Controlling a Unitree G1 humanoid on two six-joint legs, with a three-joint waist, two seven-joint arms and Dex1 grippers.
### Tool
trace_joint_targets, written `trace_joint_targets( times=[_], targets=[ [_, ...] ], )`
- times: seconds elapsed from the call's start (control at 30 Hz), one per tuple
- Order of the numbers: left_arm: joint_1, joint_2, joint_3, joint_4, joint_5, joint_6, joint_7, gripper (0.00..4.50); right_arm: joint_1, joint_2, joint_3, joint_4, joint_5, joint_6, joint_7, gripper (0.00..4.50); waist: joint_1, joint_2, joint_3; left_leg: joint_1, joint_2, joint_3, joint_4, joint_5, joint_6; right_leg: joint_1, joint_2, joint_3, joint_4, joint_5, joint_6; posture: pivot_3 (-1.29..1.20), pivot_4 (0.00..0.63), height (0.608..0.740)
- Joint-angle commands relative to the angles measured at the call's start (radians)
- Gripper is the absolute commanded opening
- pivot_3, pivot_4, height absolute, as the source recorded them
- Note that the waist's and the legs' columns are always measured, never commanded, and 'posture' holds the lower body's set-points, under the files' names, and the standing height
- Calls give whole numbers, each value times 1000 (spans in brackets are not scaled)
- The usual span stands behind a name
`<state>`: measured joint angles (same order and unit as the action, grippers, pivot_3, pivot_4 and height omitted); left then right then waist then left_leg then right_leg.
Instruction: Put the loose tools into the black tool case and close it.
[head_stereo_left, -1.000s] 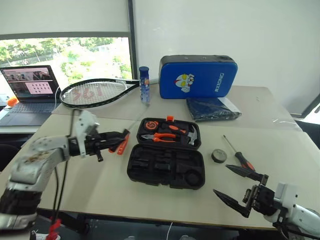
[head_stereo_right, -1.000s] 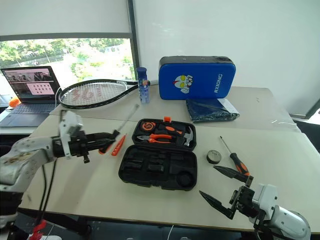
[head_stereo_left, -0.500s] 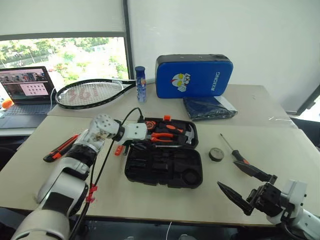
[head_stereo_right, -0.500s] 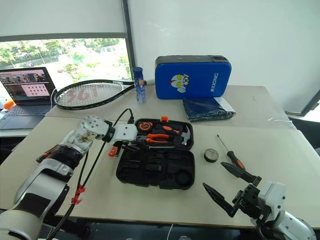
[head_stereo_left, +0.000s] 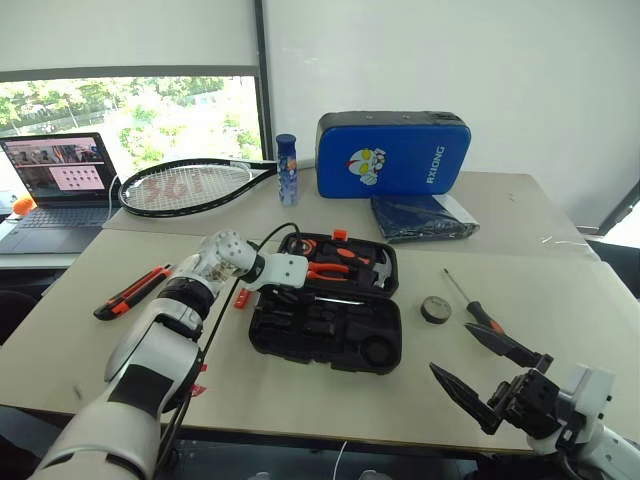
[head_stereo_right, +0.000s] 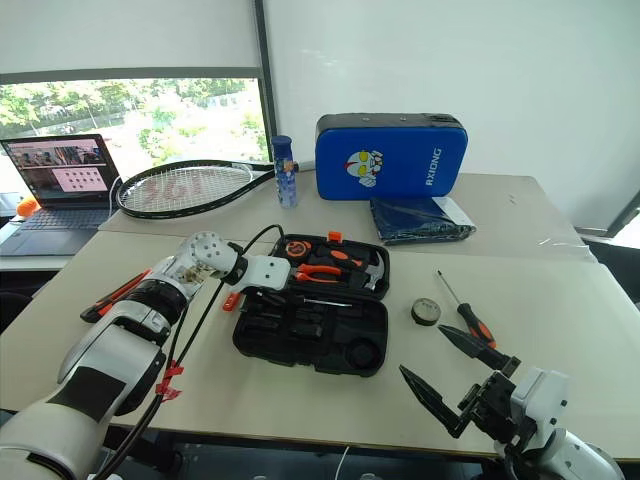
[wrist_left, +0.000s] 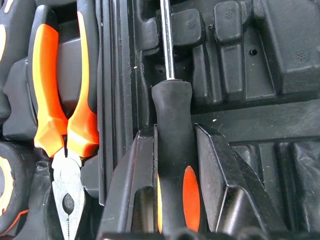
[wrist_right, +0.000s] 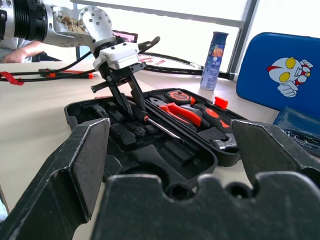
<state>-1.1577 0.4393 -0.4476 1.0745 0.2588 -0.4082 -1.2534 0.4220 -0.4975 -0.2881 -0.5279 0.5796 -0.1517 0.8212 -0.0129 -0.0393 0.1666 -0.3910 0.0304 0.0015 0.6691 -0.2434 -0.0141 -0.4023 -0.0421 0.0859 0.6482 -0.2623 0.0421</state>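
Observation:
The black tool case (head_stereo_left: 340, 335) lies open at the table's middle. My left gripper (head_stereo_left: 290, 292) hangs over the case's left part, shut on the black-and-orange handle of a screwdriver (wrist_left: 172, 115). The screwdriver's shaft (head_stereo_left: 335, 300) runs along the hinge line. On the table right of the case are a second screwdriver (head_stereo_left: 482, 318) and a black tape roll (head_stereo_left: 435, 310). Left of the case are an orange-black utility knife (head_stereo_left: 133, 292) and a small slim orange tool (head_stereo_left: 242, 296). My right gripper (head_stereo_left: 450, 349) stands open near the front right edge, holding nothing.
Orange pliers (head_stereo_left: 335, 268), a hammer and a tape measure sit in the case's far half. At the back of the table are a laptop (head_stereo_left: 55, 190), a black racket (head_stereo_left: 190, 185), a blue bottle (head_stereo_left: 288, 168), a blue padded bag (head_stereo_left: 395, 152) and a dark folded cloth (head_stereo_left: 420, 215).
My left gripper has swung right and down from beside the case to over it, carrying the screwdriver and turning its shaft from upward to along the hinge. The right gripper has stayed put.

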Motion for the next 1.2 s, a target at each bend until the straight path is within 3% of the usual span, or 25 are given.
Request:
trace_joint_targets(
  times=[0.03, 0.17, 0.27, 0.5, 0.6, 0.87, 1.2],
  targets=[
    [-16, -12, 10, 7, 37, 55, 71, 1657, 2, 5, -7, -40, 4, -5, -9, 4500, 1, 0, 0, 0, 0, 0, 0, 0, 0, 0, 0, 0, 0, 0, 0, 0, 150, 740],
    [-13, -9, 6, 0, 50, 32, 63, 2619, 3, 6, -2, -41, 7, -1, -8, 4500, 6, 2, -1, 1, 0, 0, 2, 0, 1, 3, 0, 0, 0, 0, 1, 0, 150, 740],
    [-9, -10, 28, -19, 27, 5, 46, 3602, 4, 7, 6, -39, 8, 3, -5, 4500, 4, 1, -1, 2, 0, -1, 5, 0, 1, 5, 0, -1, 0, 0, 2, 0, 150, 740],
    [17, 9, 124, -120, -88, 22, -25, 3602, 8, 8, 18, -35, 11, 11, -1, 4500, 1, 2, -1, -7, 0, -2, 7, 0, 1, -2, 0, 0, 0, 4, -2, 0, 150, 740],
    [42, 22, 169, -133, -131, 24, -32, 2951, 7, 9, 22, -33, 10, 13, -3, 4500, -4, 2, -1, -8, 0, -2, 7, -1, 3, -3, 0, -1, 0, 5, -4, 0, 150, 740],
    [60, -13, 252, -33, -176, 107, 52, 53, -10, 9, 35, -30, 5, 23, -12, 4500, 0, 2, -1, -8, 0, -2, 9, -1, 4, -3, 0, -1, 0, 5, -3, 0, 150, 740],
    [83, -56, 241, -7, -160, 142, 81, 53, 2, 6, 26, -52, 7, 30, -19, 4500, -2, 2, -1, -8, 0, -2, 9, -1, 4, -3, 0, -1, 0, 5, -3, 0, 150, 740]
  ],
)
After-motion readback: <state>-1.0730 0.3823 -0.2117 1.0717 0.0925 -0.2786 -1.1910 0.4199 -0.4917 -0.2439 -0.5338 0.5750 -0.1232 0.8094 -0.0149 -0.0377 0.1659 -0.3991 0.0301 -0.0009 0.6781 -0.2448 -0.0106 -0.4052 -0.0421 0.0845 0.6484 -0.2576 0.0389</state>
